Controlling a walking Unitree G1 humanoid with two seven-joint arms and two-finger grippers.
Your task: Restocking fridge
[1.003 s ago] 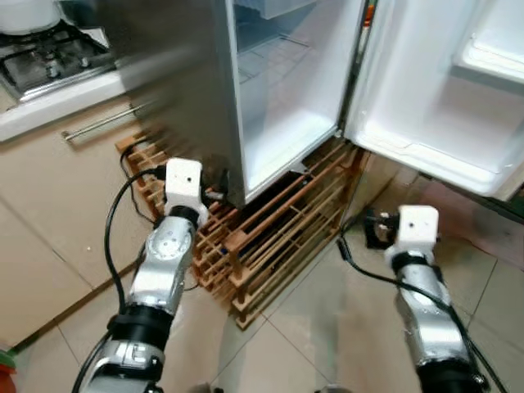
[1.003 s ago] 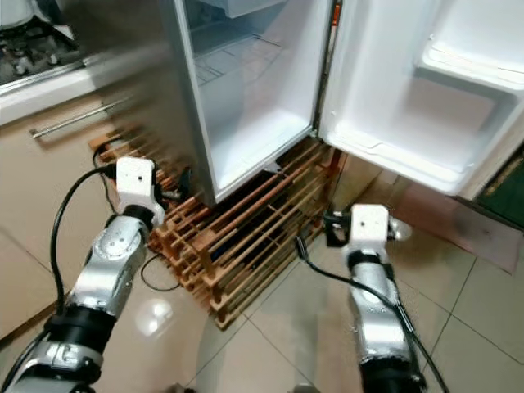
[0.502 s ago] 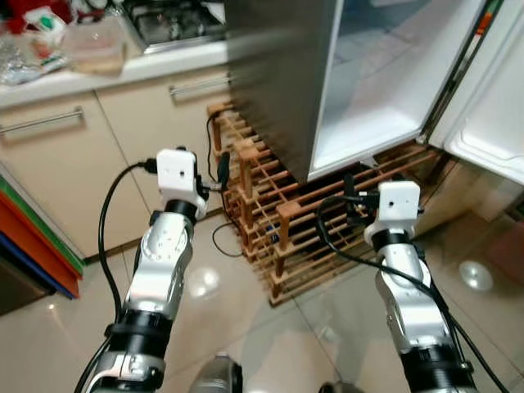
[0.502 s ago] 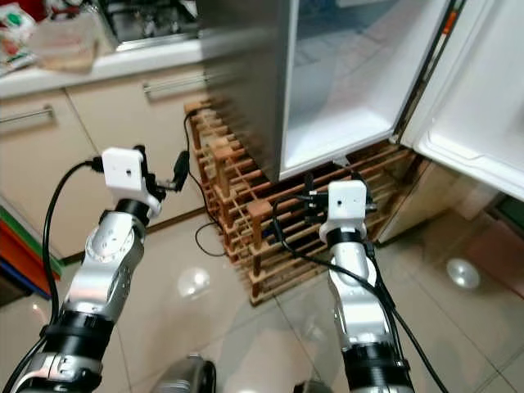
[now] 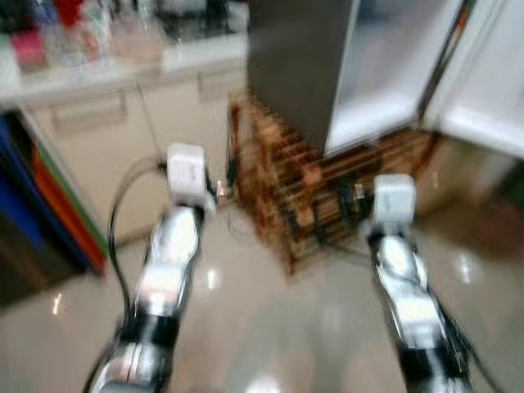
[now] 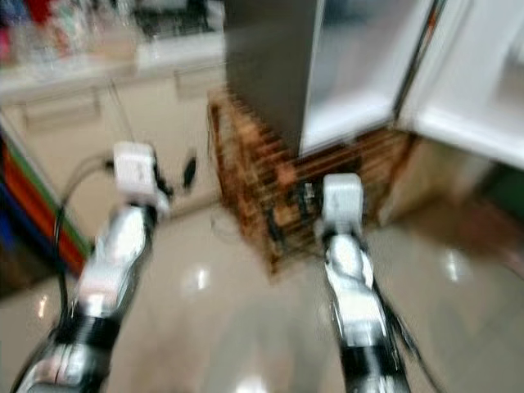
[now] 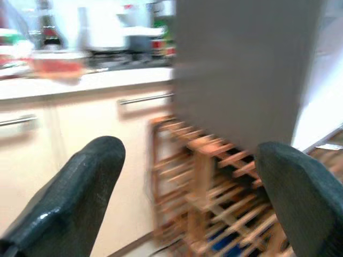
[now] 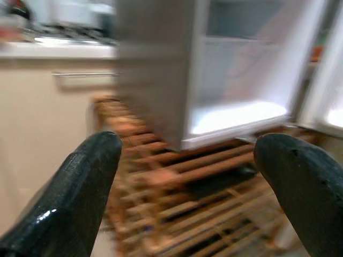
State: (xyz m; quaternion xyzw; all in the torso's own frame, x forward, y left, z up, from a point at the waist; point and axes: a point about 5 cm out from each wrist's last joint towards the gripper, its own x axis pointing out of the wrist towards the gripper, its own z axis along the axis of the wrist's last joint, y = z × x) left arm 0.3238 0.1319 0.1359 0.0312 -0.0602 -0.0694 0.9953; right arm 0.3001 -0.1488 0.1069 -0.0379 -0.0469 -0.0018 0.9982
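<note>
The views are blurred by motion. The grey fridge (image 5: 291,74) stands ahead with its door (image 5: 483,90) swung open to the right and a white, bare-looking interior (image 5: 385,74). It rests on a wooden slatted rack (image 5: 323,192). My left gripper (image 7: 190,155) is held out in front of the cabinets and the rack's corner, open, with nothing between its fingers (image 7: 86,182). My right gripper (image 8: 187,147) points at the rack and the fridge's lower edge, also open and holding nothing.
A worktop (image 5: 115,70) with blurred jars and containers runs along the left, above beige cabinets (image 5: 123,139) with bar handles. Orange, green and blue upright panels (image 5: 61,205) stand at the far left. Glossy tiled floor (image 5: 270,327) lies between me and the rack.
The camera has swung left and away from the fridge, bringing worktop, cabinets and coloured panels into view, and the picture is now blurred. Both arms stay raised in front, grippers still open.
</note>
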